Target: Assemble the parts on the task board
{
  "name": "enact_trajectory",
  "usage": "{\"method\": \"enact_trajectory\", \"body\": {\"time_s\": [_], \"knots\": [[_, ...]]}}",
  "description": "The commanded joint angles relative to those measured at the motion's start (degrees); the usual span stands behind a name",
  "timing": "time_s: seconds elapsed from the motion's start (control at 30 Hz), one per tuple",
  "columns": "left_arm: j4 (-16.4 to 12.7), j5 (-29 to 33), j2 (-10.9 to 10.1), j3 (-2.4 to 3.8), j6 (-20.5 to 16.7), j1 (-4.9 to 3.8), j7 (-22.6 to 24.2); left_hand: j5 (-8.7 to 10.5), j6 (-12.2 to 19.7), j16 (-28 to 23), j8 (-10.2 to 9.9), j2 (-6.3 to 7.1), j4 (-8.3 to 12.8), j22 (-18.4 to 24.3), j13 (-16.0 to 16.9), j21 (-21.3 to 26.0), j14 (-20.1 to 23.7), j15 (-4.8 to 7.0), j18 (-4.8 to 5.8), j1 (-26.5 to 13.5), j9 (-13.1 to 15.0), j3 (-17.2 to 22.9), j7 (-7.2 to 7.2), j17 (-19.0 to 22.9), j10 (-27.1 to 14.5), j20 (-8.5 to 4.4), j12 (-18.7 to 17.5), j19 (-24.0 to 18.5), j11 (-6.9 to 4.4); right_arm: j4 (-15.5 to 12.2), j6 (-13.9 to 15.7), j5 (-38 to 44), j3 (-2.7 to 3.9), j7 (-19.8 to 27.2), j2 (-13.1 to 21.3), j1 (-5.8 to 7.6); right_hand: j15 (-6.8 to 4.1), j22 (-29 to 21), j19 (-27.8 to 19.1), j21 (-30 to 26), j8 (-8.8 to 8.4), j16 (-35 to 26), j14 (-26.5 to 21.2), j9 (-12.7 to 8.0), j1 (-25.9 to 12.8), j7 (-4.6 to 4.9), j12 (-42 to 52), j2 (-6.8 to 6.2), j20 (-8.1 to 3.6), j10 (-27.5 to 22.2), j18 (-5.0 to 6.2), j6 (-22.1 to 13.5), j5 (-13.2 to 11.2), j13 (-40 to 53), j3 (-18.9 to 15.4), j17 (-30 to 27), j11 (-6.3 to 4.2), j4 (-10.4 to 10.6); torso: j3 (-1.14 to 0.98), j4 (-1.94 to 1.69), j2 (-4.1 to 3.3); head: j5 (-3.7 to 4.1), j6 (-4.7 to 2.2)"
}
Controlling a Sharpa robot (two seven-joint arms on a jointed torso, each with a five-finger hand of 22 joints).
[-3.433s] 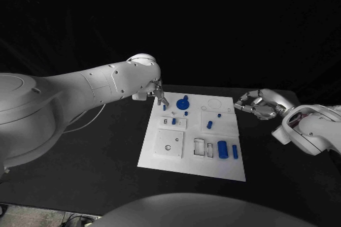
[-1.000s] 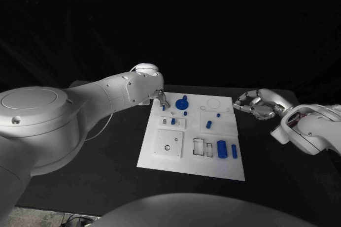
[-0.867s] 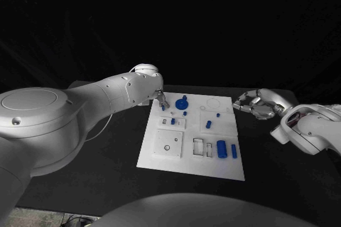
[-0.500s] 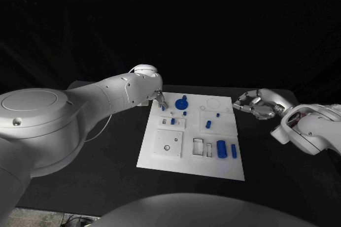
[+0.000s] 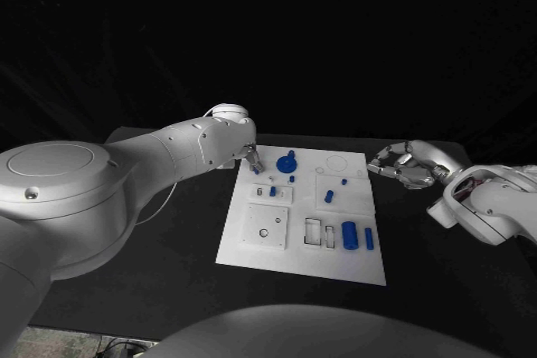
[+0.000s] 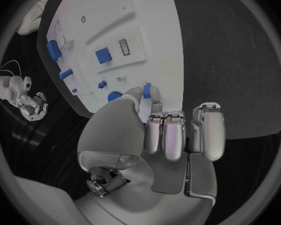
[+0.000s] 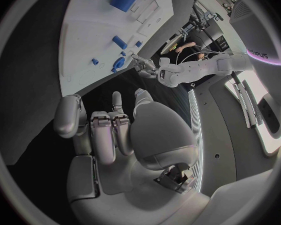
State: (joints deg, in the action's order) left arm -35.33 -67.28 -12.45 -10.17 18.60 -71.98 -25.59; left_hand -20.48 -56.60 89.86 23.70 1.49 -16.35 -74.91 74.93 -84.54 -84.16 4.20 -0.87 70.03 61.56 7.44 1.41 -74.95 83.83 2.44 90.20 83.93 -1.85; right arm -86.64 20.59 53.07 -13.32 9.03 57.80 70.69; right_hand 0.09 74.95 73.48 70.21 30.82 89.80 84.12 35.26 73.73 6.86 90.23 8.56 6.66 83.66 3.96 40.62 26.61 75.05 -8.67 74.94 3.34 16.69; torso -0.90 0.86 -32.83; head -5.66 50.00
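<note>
The white task board [image 5: 252,241] lies in the middle of the black table. My left hand [image 5: 253,158] hovers at its far left corner and pinches a small blue peg [image 6: 147,90] between thumb and a fingertip. Right beside it on the board stands a round blue part [image 5: 288,164]. More blue parts sit further along: a short block [image 5: 329,196], a thick cylinder [image 5: 351,235] and a slim bar [image 5: 369,238]. My right hand [image 5: 405,164] hangs off the board's far right edge, fingers curled in on nothing.
The board carries raised white blocks with slots [image 5: 319,232] and a square plate with a hole [image 5: 266,226]. Black table [image 5: 168,241] surrounds the board on all sides. My left arm [image 5: 146,164] reaches across the table's left side.
My left arm has swung slightly while its hand stays at the board's far left corner with the peg. The right hand has not moved.
</note>
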Motion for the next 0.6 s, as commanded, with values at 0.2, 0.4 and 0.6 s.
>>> {"method": "enact_trajectory", "body": {"time_s": [0.2, 0.4, 0.6], "knots": [[0.3, 1.7, 0.5, 0.04, 0.8, 0.07, 1.1, -5.35, 0.1, 0.1, -0.2, 0.15, 1.2, -13.2, 15.1, 0.2, -5.8, 0.34, -0.58, 4.6, 0.9, 3.3, -0.4, -15.1, 6.2, -0.43, -0.2, 2.7, -0.53, -0.2, -0.3, 0.2, 0.0, 0.3, 0.1, -0.01, 0.24, 8.4, -0.1, -0.2, -0.12, 0.2, 5.9, 0.0, 0.2, 0.01, -0.2, 0.32, 0.12, 6.3, 1.07, 0.4, 0.3, 14.9, 0.0, 15.1, -0.23, -0.2, 0.01, 0.05, 0.0, 0.04, 0.0], [0.0, 1.9, 0.5, 0.04, 0.2, 0.07, 0.9, -2.83, -0.6, 0.1, 0.1, -0.1, 1.9, -13.3, 15.1, 0.0, -5.8, 0.47, -0.53, 7.5, 1.8, 9.2, -0.43, -15.1, 6.2, -0.65, -0.2, 2.8, -0.66, -0.2, -0.3, 0.2, 0.0, 0.2, 0.1, -0.01, 0.24, 8.4, -0.1, -0.2, -0.12, 0.2, 5.9, 0.0, 0.2, 0.01, -0.2, 0.32, 0.12, 6.3, 1.07, 0.4, 0.3, 14.9, 0.0, 15.1, -0.23, -0.2, -0.01, 0.02, 0.05, 0.07, 0.0], [-1.9, 1.4, -0.5, 0.06, -0.9, 0.0, -0.5, -3.79, -1.5, 0.1, 0.7, 1.0, 2.7, -13.3, 15.1, -0.3, -5.8, 0.57, -0.46, 8.2, 3.0, 15.0, -0.4, -15.1, 6.2, -0.72, -0.2, 2.9, -0.69, -0.1, -0.3, 0.2, 0.0, 0.2, 0.2, -0.01, 0.24, 8.3, -0.2, -0.3, -0.13, 0.2, 5.9, 0.0, 0.2, 0.01, -0.2, 0.33, 0.12, 6.3, 1.1, 0.3, 0.4, 14.9, 0.0, 15.1, -0.23, -0.2, -0.03, -0.08, 0.14, 0.12, 0.0]]}}
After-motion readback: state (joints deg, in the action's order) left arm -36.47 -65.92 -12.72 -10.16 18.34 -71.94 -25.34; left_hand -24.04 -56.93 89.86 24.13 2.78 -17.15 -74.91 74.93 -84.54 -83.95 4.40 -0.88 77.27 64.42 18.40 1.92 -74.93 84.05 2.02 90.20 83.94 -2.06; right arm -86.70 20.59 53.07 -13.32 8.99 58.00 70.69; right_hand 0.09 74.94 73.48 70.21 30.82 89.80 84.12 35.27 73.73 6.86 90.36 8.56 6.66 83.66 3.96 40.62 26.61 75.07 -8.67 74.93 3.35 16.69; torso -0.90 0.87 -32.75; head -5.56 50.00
